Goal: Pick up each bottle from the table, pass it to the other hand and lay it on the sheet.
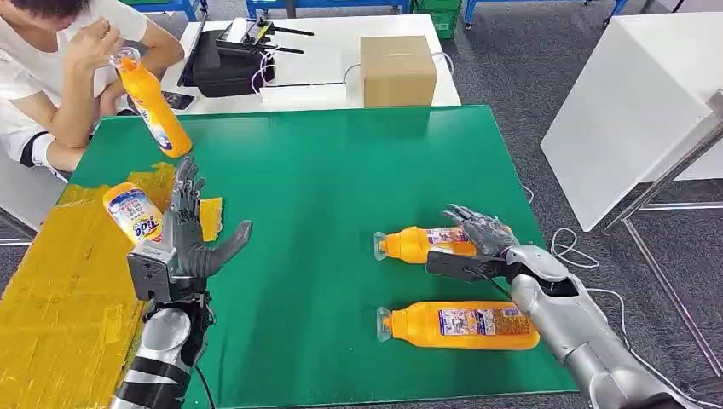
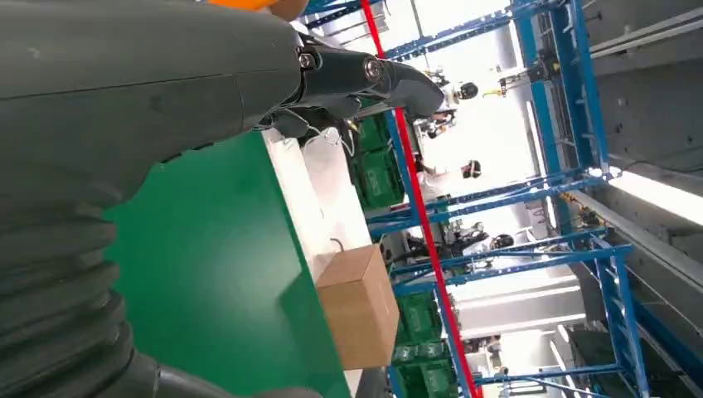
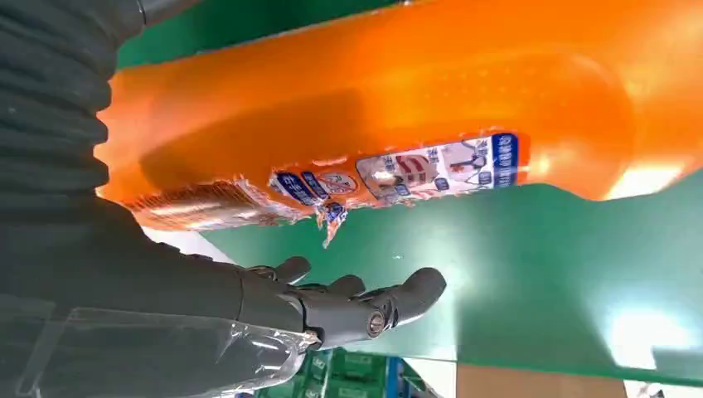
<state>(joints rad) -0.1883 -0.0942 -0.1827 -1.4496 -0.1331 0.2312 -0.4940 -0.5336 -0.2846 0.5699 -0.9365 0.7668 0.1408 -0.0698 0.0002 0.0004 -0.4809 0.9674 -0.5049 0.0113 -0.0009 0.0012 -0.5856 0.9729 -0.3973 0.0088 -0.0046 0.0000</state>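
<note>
Orange plastic detergent bottle (image 1: pixel 424 244), lying right of centre on the green table (image 1: pixel 324 196), sits under the right hand (image 1: pixel 477 234), seemingly closing to lift it, while the left hand (image 1: pixel 189 243) waits open.

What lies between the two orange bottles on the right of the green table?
Bare green mat, plus the right robot hand reaching over the far bottle; the near bottle lies apart, per head view.
</note>
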